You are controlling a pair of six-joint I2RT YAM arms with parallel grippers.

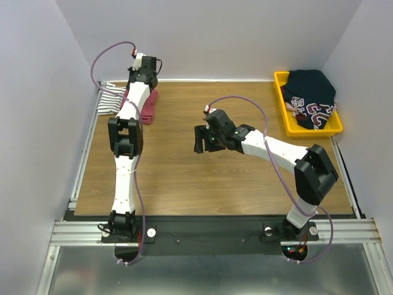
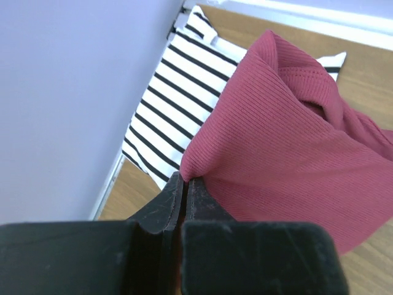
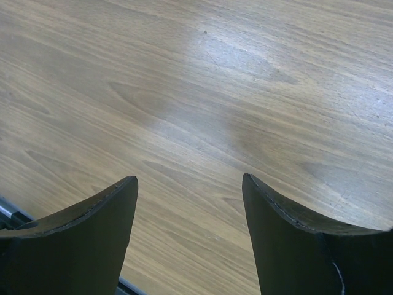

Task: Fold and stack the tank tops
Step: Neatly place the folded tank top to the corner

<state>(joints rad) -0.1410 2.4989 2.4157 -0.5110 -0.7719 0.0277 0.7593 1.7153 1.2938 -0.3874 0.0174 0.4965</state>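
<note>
From above, my left gripper was at the far left corner over the plain maroon ribbed cloth tank top, which partly overlapped the white, dark-striped cloth tank top. My right gripper hovered over the middle of the wooden table. In my left wrist view, my fingers were pinched shut on a maroon fold. In my right wrist view, my fingers stood wide apart, holding nothing.

Table: wood-grain board; bare directly under your right gripper.
Striped tank top: spread on the board in the far left corner, just left of your left gripper.
Maroon tank top: bunched at your left gripper's tips, partly over the striped one.
Yellow bin: far right corner, well right of your right gripper, dark clothes heaped inside.
</note>
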